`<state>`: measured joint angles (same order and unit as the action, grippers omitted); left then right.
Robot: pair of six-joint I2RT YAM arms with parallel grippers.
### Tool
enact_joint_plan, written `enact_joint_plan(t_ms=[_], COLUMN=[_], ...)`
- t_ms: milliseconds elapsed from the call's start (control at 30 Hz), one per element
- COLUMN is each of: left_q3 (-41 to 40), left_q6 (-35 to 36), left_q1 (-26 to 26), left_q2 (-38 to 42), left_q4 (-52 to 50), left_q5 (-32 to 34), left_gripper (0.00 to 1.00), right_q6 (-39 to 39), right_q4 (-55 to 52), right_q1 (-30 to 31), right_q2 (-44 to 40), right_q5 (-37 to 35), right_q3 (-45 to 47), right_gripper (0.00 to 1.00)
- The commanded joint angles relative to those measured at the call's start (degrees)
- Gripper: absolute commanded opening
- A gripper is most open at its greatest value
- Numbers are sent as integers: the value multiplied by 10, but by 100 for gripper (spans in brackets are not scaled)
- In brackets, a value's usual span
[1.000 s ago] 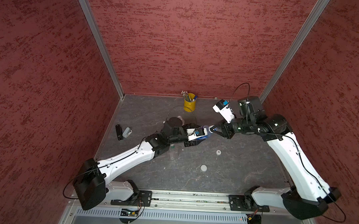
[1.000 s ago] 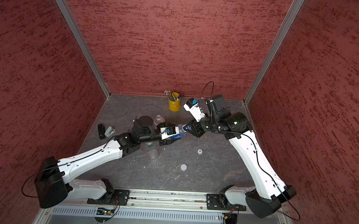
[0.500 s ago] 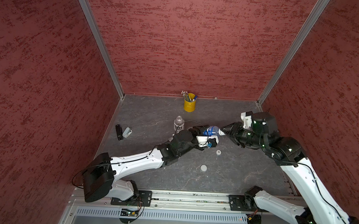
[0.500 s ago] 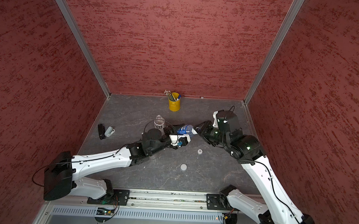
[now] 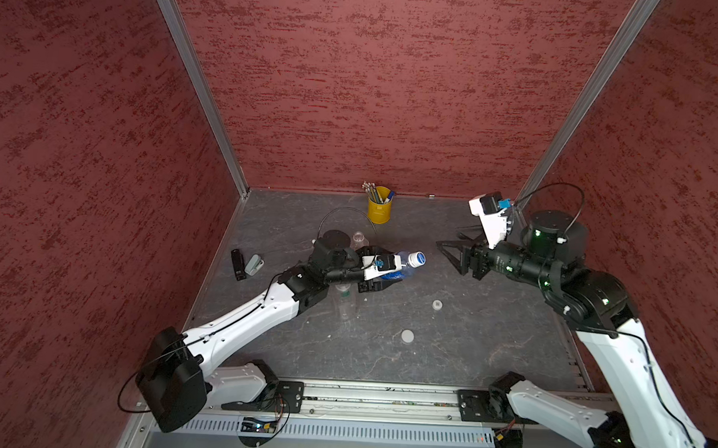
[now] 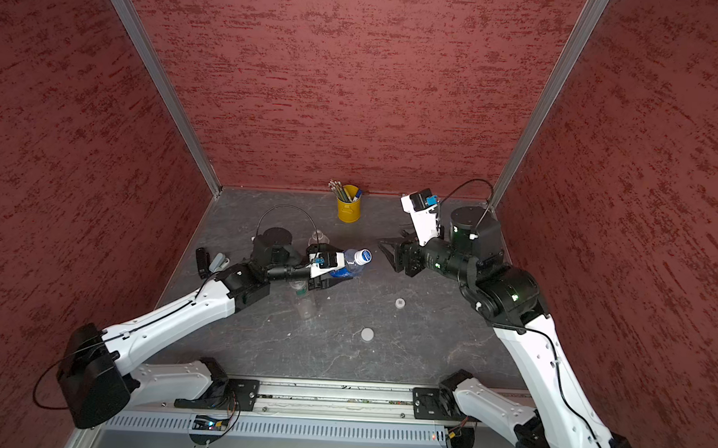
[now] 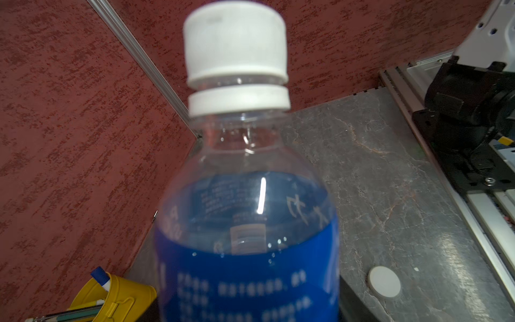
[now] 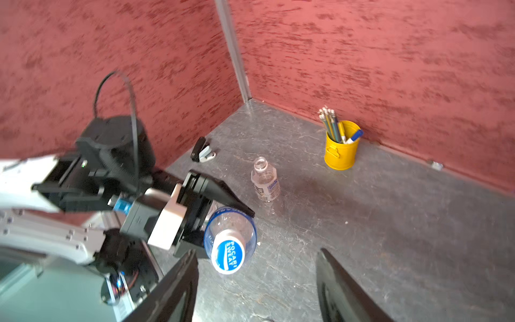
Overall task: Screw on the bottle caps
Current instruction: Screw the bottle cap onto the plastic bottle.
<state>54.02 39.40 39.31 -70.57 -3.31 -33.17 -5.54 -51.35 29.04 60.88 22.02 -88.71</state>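
Observation:
My left gripper [image 5: 382, 272] is shut on the blue-labelled bottle [image 5: 401, 266], holding it tilted above the table with its neck toward the right. The blue-and-white cap [image 5: 417, 258] sits on that neck [image 7: 237, 41]. My right gripper [image 5: 447, 252] hangs open a short way right of the cap, holding nothing; the cap [image 8: 228, 256] shows just ahead of its fingertips [image 8: 192, 259]. A white-labelled bottle [image 5: 358, 238] stands uncapped behind. A clear bottle with a green neck band [image 5: 343, 299] stands under my left wrist. Two loose white caps lie on the table, a small one [image 5: 437, 305] and a wide one [image 5: 407, 336].
A yellow pencil cup [image 5: 379, 209] stands at the back wall. A black item [image 5: 237, 264] and a grey clip [image 5: 255, 264] lie near the left wall. Red walls close in three sides of the grey table [image 5: 489, 343].
My right gripper has opened and drawn back to the right, away from the blue-and-white cap. The left gripper still holds the blue-labelled bottle.

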Motion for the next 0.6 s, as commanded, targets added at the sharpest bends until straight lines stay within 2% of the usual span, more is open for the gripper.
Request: enact_joint_plan(t_ms=[0, 133, 233, 333, 567], left_q3=[28, 41, 46, 49, 64], left_q6=[-10, -2, -2, -7, -5], left_q1=[-14, -18, -17, -16, -12], left_q2=[-1, -9, -16, -22, -32], left_q4=[-62, -83, -84, -80, -80], left_q5=[-95, -107, -117, -118, -126], left_gripper=[56, 56, 56, 56, 56], right_q6=[-254, -362, -414, -436, -487], right_q4=[-78, -91, -112, -119, -209], right_q1=[-1, -1, 0, 0, 1], right_q2=[21, 35, 56, 70, 122], right_q5=[102, 119, 161, 194, 196], right_q3=[-5, -17, -40, -53, -106], right_gripper=[67, 69, 63, 55, 53])
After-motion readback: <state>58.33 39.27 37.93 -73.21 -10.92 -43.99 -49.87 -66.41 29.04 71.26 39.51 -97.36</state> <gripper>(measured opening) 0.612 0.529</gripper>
